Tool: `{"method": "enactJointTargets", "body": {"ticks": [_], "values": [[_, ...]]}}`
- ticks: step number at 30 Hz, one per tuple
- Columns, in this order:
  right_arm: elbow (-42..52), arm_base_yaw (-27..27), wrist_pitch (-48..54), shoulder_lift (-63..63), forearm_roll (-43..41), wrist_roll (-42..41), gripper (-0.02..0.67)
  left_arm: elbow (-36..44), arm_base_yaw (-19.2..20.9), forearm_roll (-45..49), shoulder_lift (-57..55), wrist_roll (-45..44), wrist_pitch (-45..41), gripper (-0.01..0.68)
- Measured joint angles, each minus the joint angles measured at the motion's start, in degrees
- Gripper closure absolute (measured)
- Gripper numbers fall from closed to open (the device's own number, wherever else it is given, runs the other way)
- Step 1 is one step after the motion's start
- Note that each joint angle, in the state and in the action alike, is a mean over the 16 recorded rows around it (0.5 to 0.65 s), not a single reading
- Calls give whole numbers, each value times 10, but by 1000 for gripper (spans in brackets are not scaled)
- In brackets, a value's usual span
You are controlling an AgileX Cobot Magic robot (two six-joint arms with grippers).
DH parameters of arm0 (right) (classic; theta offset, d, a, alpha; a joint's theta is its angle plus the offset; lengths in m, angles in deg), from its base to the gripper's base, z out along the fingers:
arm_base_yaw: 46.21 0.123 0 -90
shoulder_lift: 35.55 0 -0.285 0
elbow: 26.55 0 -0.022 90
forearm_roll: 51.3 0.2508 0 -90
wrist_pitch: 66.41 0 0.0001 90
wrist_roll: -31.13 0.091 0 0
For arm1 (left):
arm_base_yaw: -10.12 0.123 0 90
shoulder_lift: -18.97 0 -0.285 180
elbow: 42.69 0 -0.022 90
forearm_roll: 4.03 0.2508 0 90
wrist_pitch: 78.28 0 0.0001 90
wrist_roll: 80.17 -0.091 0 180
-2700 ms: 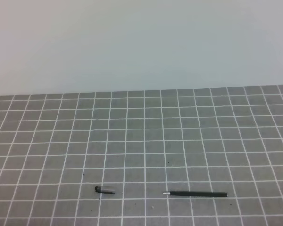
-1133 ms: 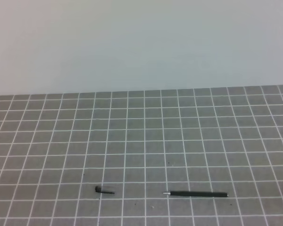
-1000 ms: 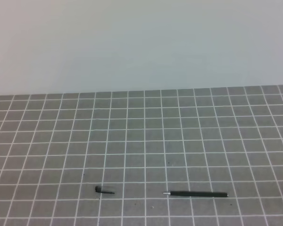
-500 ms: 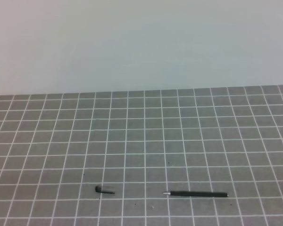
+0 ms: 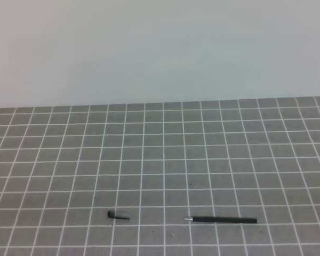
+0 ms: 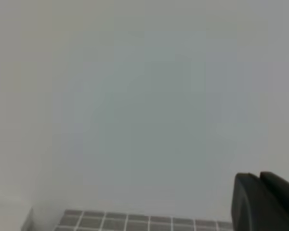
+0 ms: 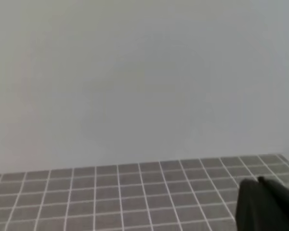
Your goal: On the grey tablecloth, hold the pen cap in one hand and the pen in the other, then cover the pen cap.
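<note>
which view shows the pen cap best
The exterior high view: the pen cap lies in plain sight on the grey tablecloth, left of the pen and apart from it. Neither wrist view shows the cap at all, only wall, a strip of cloth and a dark pincer edge.

Neither arm shows up in the high view. Each wrist cam only catches a dark bit of its own gripper, left gripper (image 6: 267,202) and right gripper (image 7: 267,204), bottom-right corner, jaw position unreadable.

Grey tablecloth (image 5: 213,149), white grid; black pen (image 5: 224,220); dark pen cap (image 5: 117,215).
</note>
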Motion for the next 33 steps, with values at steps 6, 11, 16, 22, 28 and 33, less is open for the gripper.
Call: {"method": "enactJointTargets", "body": {"ticks": [6,11,16,22,28,33], "values": [[-133,0,158,86,51,-91,652,-20,0,-22,-69,-3,-55,672],[-218,1,245,192,128,-199,652,-44,0,-58,-152,-33,-100,672],[-273,4,306,308,214,-320,652,-70,0,-122,-239,-109,-143,672],[-307,30,338,448,284,-425,652,-107,0,-233,-322,-255,-211,672],[-343,93,367,597,306,-516,652,-137,0,-342,-376,-406,-287,672],[-393,165,391,730,282,-559,651,-151,0,-400,-400,-495,-336,672]]}}
